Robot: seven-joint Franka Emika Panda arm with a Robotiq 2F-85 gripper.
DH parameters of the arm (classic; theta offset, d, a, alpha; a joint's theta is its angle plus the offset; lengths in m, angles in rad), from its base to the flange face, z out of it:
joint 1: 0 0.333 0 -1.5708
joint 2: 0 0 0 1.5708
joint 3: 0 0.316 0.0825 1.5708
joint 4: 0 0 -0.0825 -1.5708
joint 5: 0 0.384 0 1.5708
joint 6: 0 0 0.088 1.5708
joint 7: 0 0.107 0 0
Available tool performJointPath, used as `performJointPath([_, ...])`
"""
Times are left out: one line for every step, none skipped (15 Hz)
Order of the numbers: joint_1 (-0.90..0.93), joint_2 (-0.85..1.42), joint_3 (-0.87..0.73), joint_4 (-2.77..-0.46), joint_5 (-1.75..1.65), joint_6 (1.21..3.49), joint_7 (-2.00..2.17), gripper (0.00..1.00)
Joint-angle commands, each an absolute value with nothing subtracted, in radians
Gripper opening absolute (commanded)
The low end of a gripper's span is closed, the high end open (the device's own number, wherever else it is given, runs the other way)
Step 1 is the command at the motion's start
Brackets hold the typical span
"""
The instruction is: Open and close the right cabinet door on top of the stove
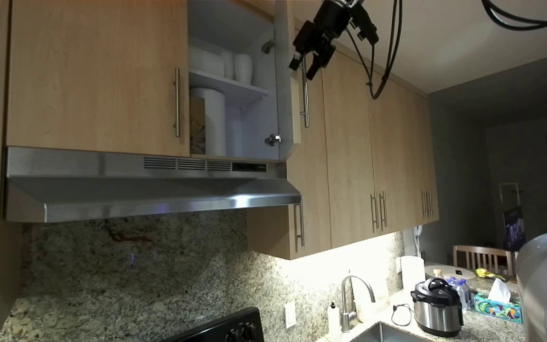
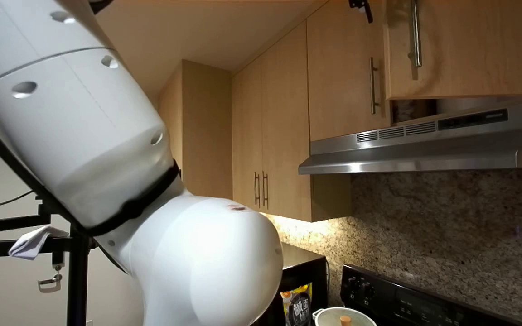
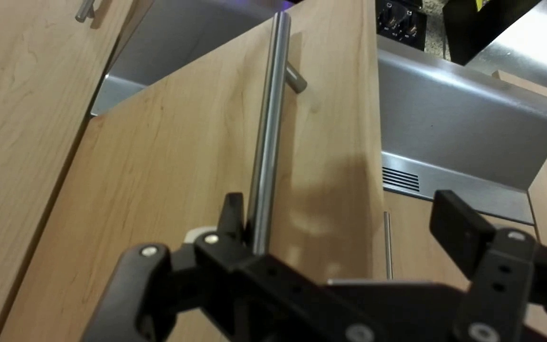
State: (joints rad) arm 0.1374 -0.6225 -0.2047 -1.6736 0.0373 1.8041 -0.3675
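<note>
The right cabinet door stands swung open. Its whitish inner face [image 1: 285, 90] shows in an exterior view, and its light-wood outer face shows in an exterior view [image 2: 478, 50] and the wrist view [image 3: 183, 123]. Its steel bar handle [image 1: 306, 102] also shows in the wrist view [image 3: 271, 118]. My gripper [image 1: 303, 69] is open at the handle's upper part. In the wrist view, the gripper [image 3: 339, 209] has one finger just beside the handle and the other out past the door's free edge; contact is unclear. The black stove [image 1: 223, 328] is below, with its control panel [image 2: 417, 301] showing.
The twin door [image 1: 98, 76] is shut. The steel range hood [image 1: 159, 190] is below both doors. Longer light-wood doors [image 1: 349, 142] stand beside the open door. White items [image 1: 214, 121] and a shelf [image 1: 231, 85] are inside the cabinet. Cables [image 1: 390, 61] hang by the arm.
</note>
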Motion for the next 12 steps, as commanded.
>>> performJointPath([0.149, -0.594, -0.208, -1.621, 0.073, 1.739, -0.446, 1.0])
performJointPath([0.152, -0.588, -0.206, -1.613, 0.074, 1.726, -0.46, 1.0])
performJointPath([0.156, -0.58, -0.205, -1.603, 0.075, 1.71, -0.473, 1.0])
performJointPath([0.161, -0.572, -0.204, -1.592, 0.077, 1.695, -0.486, 1.0])
performJointPath([0.167, -0.563, -0.203, -1.58, 0.08, 1.678, -0.496, 1.0])
performJointPath([0.174, -0.553, -0.201, -1.569, 0.085, 1.66, -0.507, 1.0])
performJointPath([0.183, -0.545, -0.199, -1.557, 0.09, 1.642, -0.517, 1.0])
performJointPath([0.19, -0.534, -0.198, -1.544, 0.099, 1.624, -0.527, 1.0])
performJointPath([0.196, -0.524, -0.196, -1.534, 0.111, 1.611, -0.535, 1.0])
performJointPath([0.201, -0.513, -0.195, -1.523, 0.126, 1.601, -0.54, 1.0])
performJointPath([0.204, -0.502, -0.194, -1.513, 0.139, 1.596, -0.541, 1.0])
performJointPath([0.205, -0.491, -0.193, -1.502, 0.151, 1.591, -0.542, 1.0])
